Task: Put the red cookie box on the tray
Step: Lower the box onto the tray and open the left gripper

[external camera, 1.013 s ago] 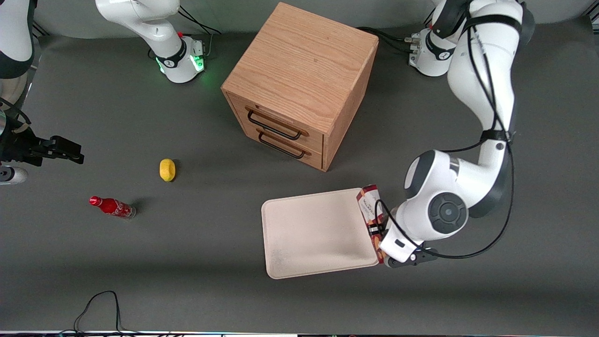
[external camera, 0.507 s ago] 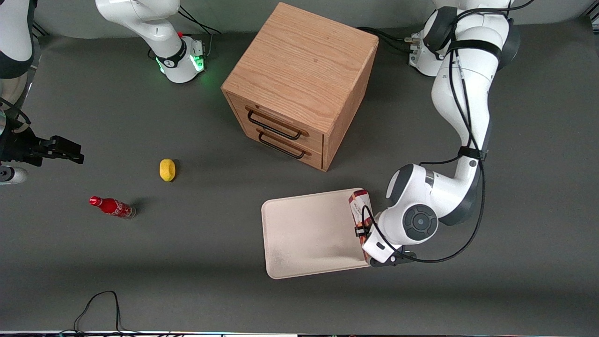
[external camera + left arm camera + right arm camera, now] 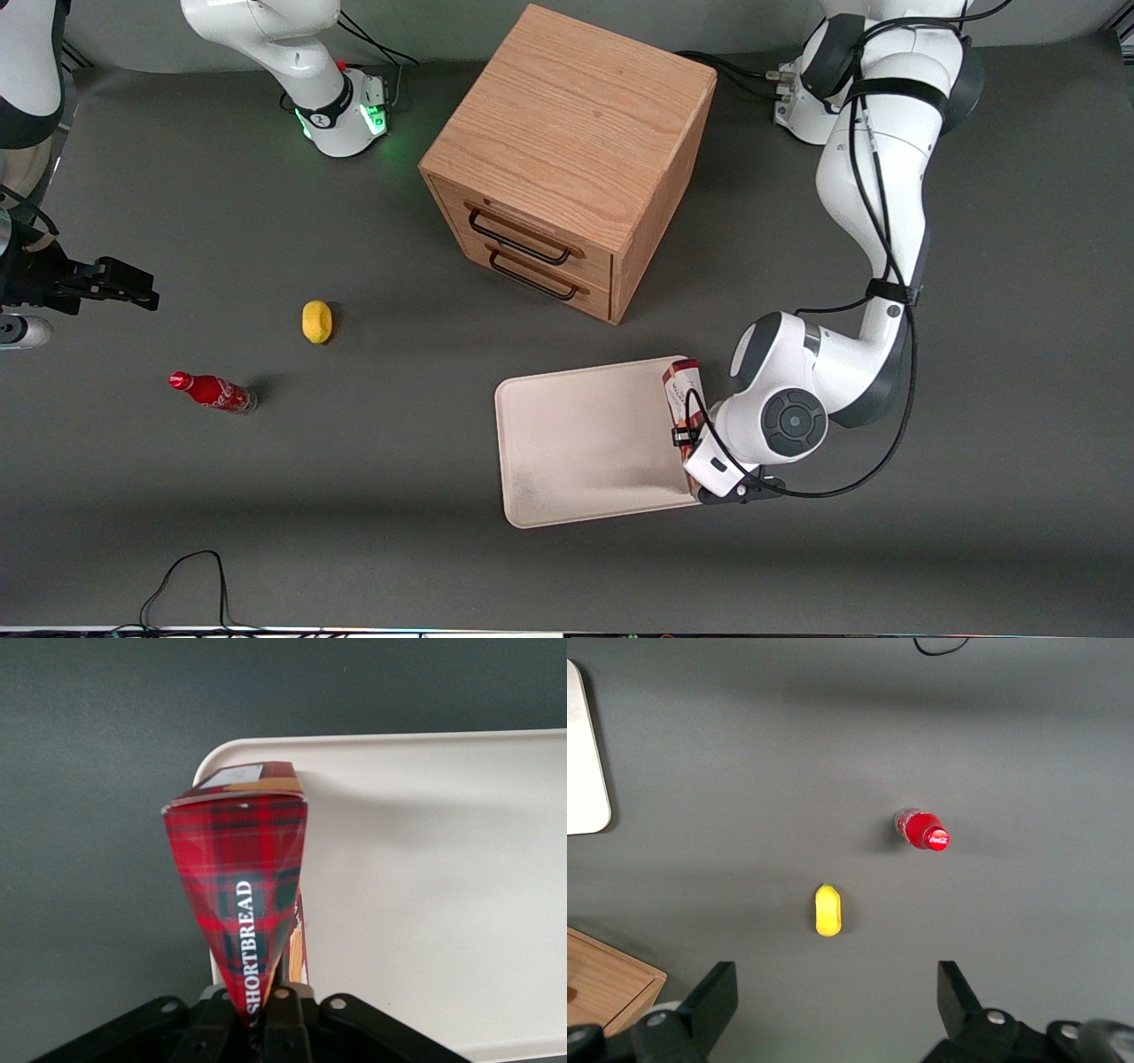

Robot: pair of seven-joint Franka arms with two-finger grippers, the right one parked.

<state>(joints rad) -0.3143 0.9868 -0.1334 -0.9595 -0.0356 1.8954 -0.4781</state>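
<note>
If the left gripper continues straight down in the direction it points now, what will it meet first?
Most likely the tray. The gripper is shut on the red cookie box, which hangs over the tray's edge nearest the working arm, so the box would probably touch the rim first; height is unclear.

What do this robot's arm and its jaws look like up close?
The left arm is glossy white with dark grey joint bands and a round grey cap. Black cables loop along it. Its gripper over the tray's edge is matte black with small round screws.
</note>
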